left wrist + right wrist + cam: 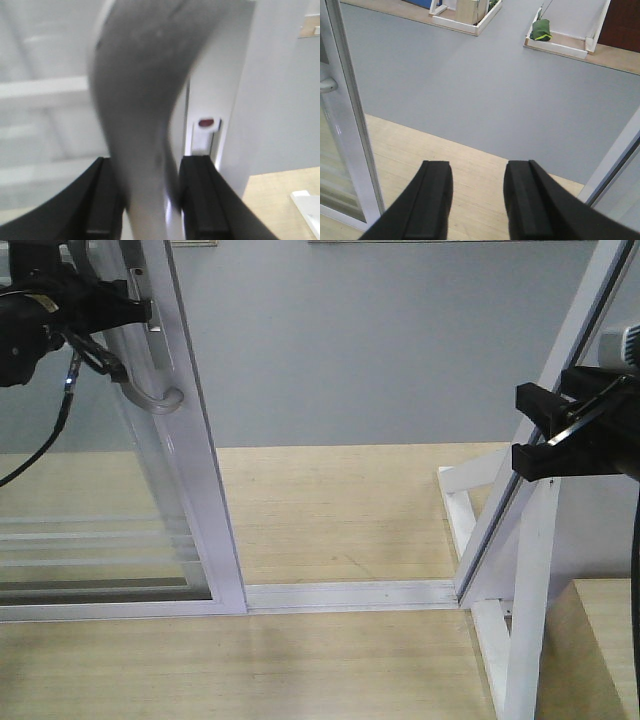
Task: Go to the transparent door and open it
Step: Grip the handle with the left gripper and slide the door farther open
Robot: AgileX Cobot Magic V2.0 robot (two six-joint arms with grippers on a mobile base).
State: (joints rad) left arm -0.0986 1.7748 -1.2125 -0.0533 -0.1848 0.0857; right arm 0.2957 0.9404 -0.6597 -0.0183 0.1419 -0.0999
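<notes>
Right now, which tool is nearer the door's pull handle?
Left. The left tool straddles the grey pull handle; the right tool hangs empty across the opening, by the brace post.

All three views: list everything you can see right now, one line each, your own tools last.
Transparent door: one, white frame, clear glass, left, slid open.
Pull handle: one, grey, curved, on the door's frame.
Lock plate: one, white with a red mark, behind the handle.
Floor track: one, white, running door to brace.
Brace post: one, white, triangular, right.
Second glass panel: one, white frame, leaning at the right.
Green bag: one, in a far white-edged bay.
Left tool: black, fingers on either side of the handle.
Right tool: black, open, holding nothing.
</notes>
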